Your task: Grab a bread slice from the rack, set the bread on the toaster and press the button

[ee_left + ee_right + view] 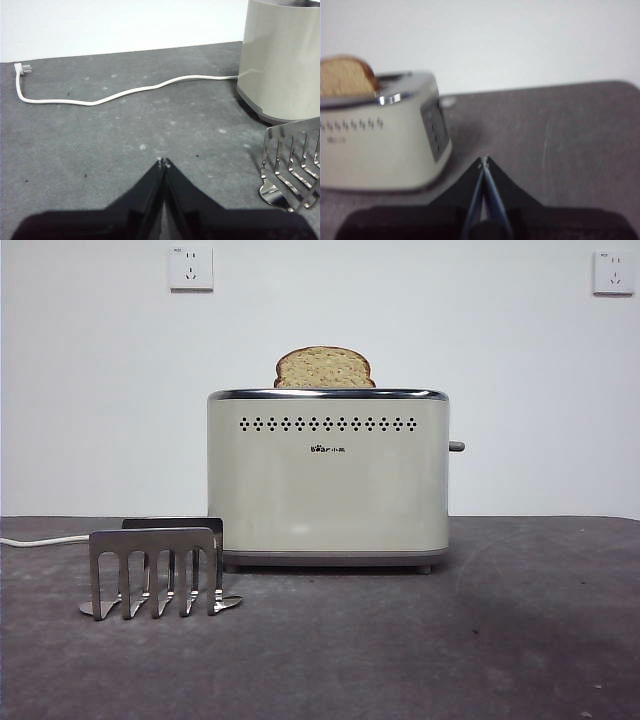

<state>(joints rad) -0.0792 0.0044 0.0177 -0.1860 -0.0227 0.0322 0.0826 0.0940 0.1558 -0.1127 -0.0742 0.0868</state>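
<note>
The slice of bread (pixel 324 368) stands upright in the toaster (pixel 328 480), its round top showing above the chrome rim, and the rack (pixel 157 571) near the toaster's left front corner holds nothing. So the loading looks finished, and the step in hand is pressing the button (pixel 456 447), the small grey stub on the toaster's right side wall, which looks not yet pushed down.

That press likely falls to the right gripper (pixel 484 161), which is high over the table to the right of the toaster, jaws pinched together and holding nothing. It would need to come down to the stub and bear down on it.

The left gripper (pixel 163 163) waits, jaws likewise closed and empty, over bare table left of the rack.

Only the left wrist view shows the white cord (pixel 125 91) ending in a loose plug (pixel 23 68), lying unplugged on the table. Only the right wrist view, though blurred, shows the dark panel (pixel 434 126) on the toaster's end wall; neither arm appears in the front view
</note>
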